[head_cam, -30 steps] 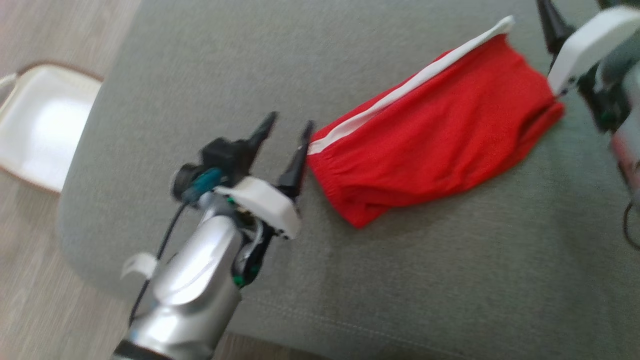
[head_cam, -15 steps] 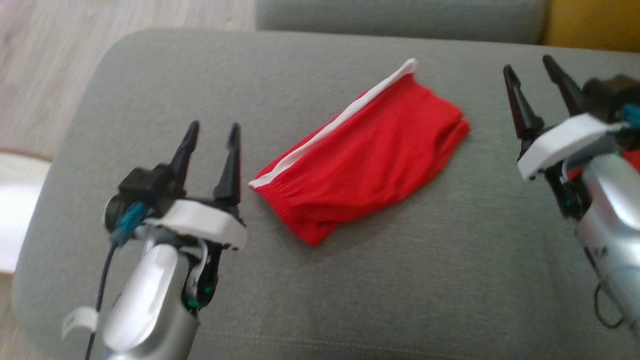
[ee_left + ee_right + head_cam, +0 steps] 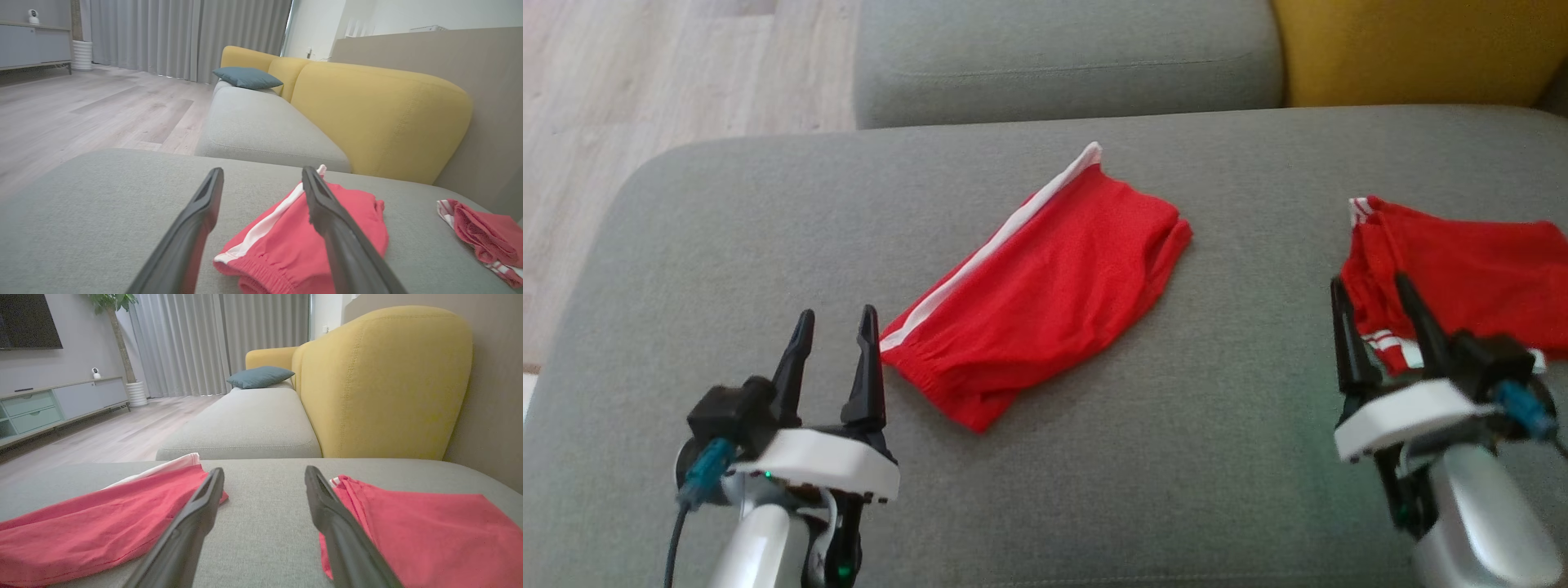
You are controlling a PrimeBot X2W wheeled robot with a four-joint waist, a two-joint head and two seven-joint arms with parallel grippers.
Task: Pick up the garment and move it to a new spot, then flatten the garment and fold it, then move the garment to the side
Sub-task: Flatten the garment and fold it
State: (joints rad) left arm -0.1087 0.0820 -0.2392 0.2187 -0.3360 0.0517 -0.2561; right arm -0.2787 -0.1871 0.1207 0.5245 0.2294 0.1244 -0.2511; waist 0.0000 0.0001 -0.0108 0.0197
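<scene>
Pale wood-plank floor [image 3: 645, 82] edges the far left of a broad grey fabric sofa cushion [image 3: 1045, 490], over which the robot's left gripper [image 3: 837, 313] hangs low, its two dark fingers spread wide with nothing between them and the inner fingertip just beside the gathered waistband end of a folded red fabric garment with a white side stripe [image 3: 1045, 302]; the garment lies flat near the middle of the cushion, running diagonally from that gripper up toward the sofa's back, the stripe along its left edge. Well apart to the right, the right gripper [image 3: 1368, 280] also stands wide and empty, its fingertips at the near-left edge of a second, rumpled red garment with thin white stripes [image 3: 1462, 261], though whether they touch it cannot be told; the right wrist view has this gripper [image 3: 264, 468] aimed at bare grey fabric between the folded garment [image 3: 102, 522] and the rumpled one [image 3: 429, 531], with a teal pillow [image 3: 259, 375] far behind and a mustard-yellow upholstered backrest [image 3: 1413, 49] closing the scene at upper right
</scene>
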